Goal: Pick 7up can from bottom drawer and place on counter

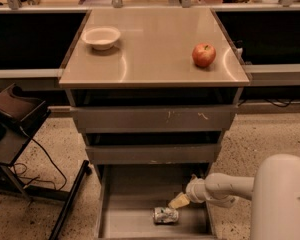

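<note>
- The task is at an early stage: the bottom drawer (140,194) stands pulled open, but the can (166,215) is not yet picked up.
- The can lies on its side on the drawer floor, near the front and a little right of the middle. It is whitish silver with green marks.
- My gripper (186,189) is down inside the open drawer, reaching in from the right on the pale arm (230,186). It hangs just above and to the right of the can.
- The gripper's two fingers are spread apart, one tip low near the can and one higher up. They hold nothing, and I see no contact with the can.
- What is left, as I judge it: close on the can, lift it out of the drawer, and set it on the counter (155,49).
- The bottom drawer holds only the can, as far as I can see.
- The two shallower drawers (155,118) above it show only their grey fronts and dark gaps; I cannot tell what is in them.
- On the counter sits a pale bowl (101,36) at the back left, with nothing visible in it.
- A red apple (203,55) rests on the right side of the counter, well apart from the bowl.
</note>
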